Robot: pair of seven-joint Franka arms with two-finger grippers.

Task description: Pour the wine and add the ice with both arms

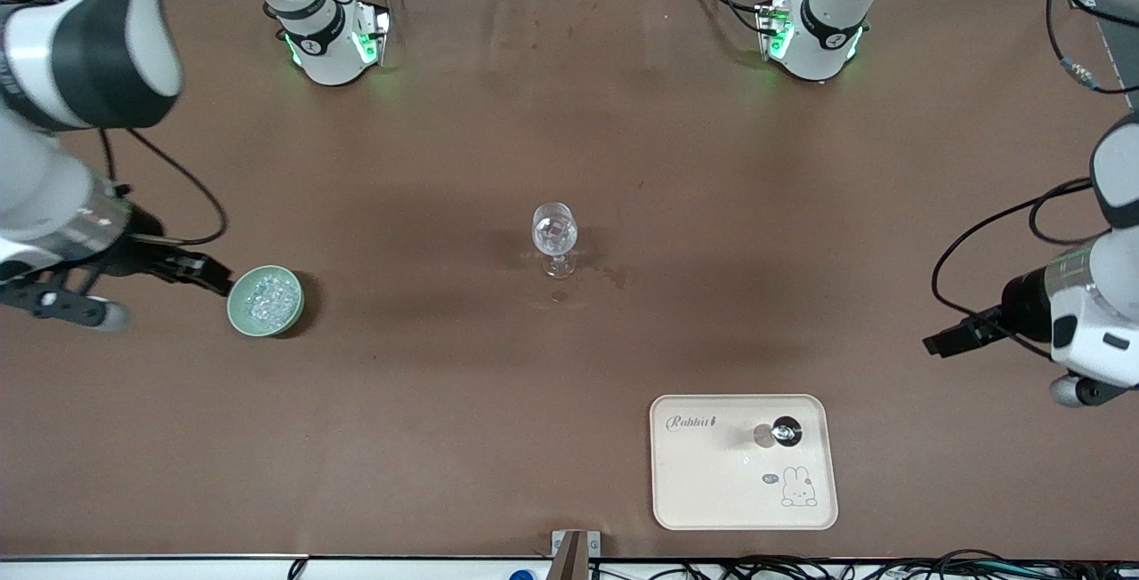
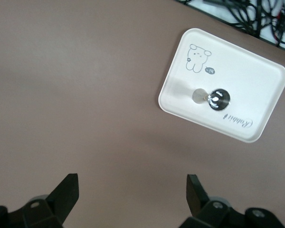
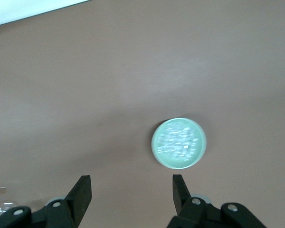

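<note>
Fingers [image 3: 84, 190] spread, ice bowl [image 1: 265, 300], glass [image 1: 554, 237], tray [image 1: 712, 482] with perhaps a stopper [image 1: 784, 430]

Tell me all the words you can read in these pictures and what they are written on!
"Rabbit": in script on the cream tray, beside its rabbit drawing.
"hi": tiny, in the speech bubble next to the rabbit.
Nothing else shows any writing that can be read.
</note>
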